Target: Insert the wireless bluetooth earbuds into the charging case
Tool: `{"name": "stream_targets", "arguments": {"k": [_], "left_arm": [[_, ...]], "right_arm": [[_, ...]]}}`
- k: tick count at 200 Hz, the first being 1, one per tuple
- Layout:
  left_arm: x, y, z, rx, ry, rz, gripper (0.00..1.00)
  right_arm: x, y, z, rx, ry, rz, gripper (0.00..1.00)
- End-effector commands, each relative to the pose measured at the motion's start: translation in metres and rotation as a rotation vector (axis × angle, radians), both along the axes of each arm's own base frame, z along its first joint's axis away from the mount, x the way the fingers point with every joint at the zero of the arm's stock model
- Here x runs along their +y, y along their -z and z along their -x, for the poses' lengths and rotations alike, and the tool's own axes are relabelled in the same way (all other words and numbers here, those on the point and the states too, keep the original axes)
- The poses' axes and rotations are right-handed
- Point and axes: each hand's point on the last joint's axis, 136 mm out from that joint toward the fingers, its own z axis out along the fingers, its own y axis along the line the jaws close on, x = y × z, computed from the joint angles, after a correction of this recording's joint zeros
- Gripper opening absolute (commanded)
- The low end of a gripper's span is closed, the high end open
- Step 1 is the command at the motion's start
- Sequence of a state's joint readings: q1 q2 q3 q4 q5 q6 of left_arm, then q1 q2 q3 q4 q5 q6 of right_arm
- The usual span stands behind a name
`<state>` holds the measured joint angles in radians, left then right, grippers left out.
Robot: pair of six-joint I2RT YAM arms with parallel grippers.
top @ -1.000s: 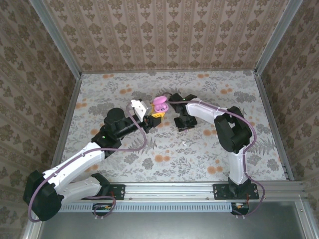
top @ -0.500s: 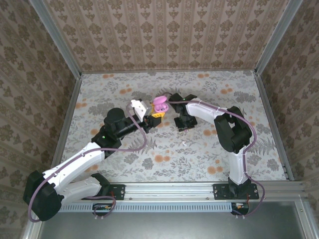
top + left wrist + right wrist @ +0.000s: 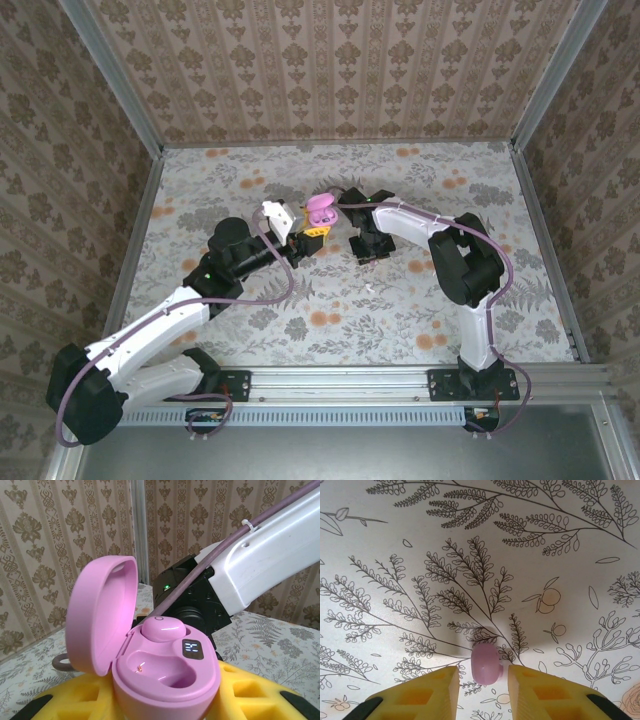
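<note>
My left gripper is shut on the pink charging case, its yellow fingers pressed against both sides. The lid stands open at the left. One pink earbud sits in the far slot, the near slot is hollow, and a small display glows. In the top view the case is held up near the table's middle. My right gripper is open and low over the cloth, and a second pink earbud lies between its fingertips, with a gap on each side.
The right arm and its purple cable cross close behind the case. A white camera housing is part of the left wrist. A tiny white speck lies on the floral cloth. Metal rails and patterned walls ring the table.
</note>
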<state>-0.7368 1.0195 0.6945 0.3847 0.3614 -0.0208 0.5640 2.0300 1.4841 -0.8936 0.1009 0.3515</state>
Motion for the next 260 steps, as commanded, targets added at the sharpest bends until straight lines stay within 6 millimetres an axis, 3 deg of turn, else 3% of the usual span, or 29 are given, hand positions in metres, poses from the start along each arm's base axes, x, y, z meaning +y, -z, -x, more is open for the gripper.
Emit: {"name": "stream_targets", "arguments": {"k": [1, 260], "left_arm": [[0.005, -0.008, 0.000, -0.034, -0.009, 0.012, 0.38], [0.004, -0.009, -0.001, -0.030, -0.011, 0.011, 0.38]], "right_arm": [[-0.001, 0.013, 0.007, 0.040, 0.009, 0.016, 0.33], [-0.021, 0.026, -0.006, 0.033, 0.028, 0.046, 0.27]]}}
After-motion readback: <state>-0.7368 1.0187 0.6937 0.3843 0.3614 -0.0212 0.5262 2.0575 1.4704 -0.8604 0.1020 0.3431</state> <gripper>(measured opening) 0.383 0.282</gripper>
